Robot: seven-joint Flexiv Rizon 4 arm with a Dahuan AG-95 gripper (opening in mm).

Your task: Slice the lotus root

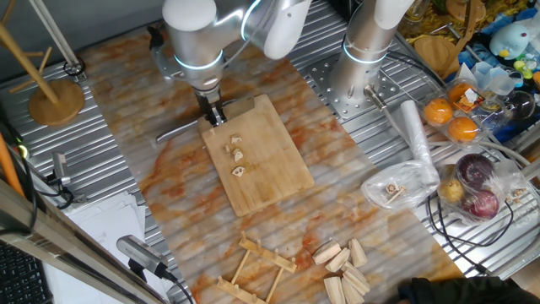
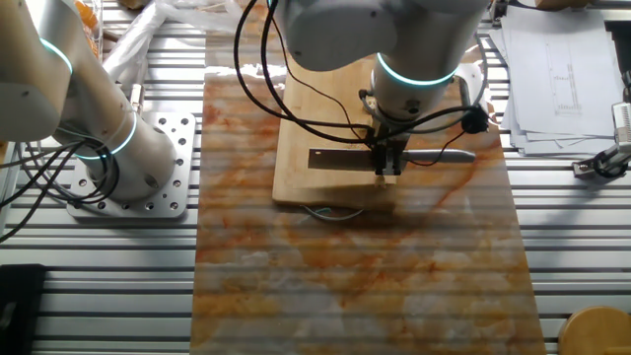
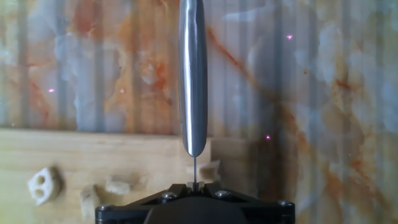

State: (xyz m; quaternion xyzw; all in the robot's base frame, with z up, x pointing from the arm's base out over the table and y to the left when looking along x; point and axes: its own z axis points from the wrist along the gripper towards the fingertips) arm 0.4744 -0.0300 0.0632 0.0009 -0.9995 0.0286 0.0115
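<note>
Three small cream lotus root pieces [image 1: 239, 156] lie in a row on the wooden board [image 1: 270, 177]. In the hand view, one holed slice [image 3: 45, 185] and smaller bits [image 3: 115, 185] lie on the board at lower left. My gripper [image 1: 215, 116] stands at the board's far left corner, shut on a steel knife [image 3: 193, 81]. The knife's handle [image 1: 173, 133] reaches out over the marbled mat, and its blade [image 2: 335, 158] lies along the board edge. In the other fixed view my arm hides the slices. The fingertips [image 3: 194, 185] pinch the thin blade spine.
Several pale wooden wedge blocks [image 1: 346, 262] and a small wooden rack [image 1: 253, 270] lie near the front edge. A second arm's base [image 1: 363, 76] stands at back right. Oranges [image 1: 451, 118], bagged produce [image 1: 477, 181] and a wooden stand [image 1: 55, 97] flank the mat.
</note>
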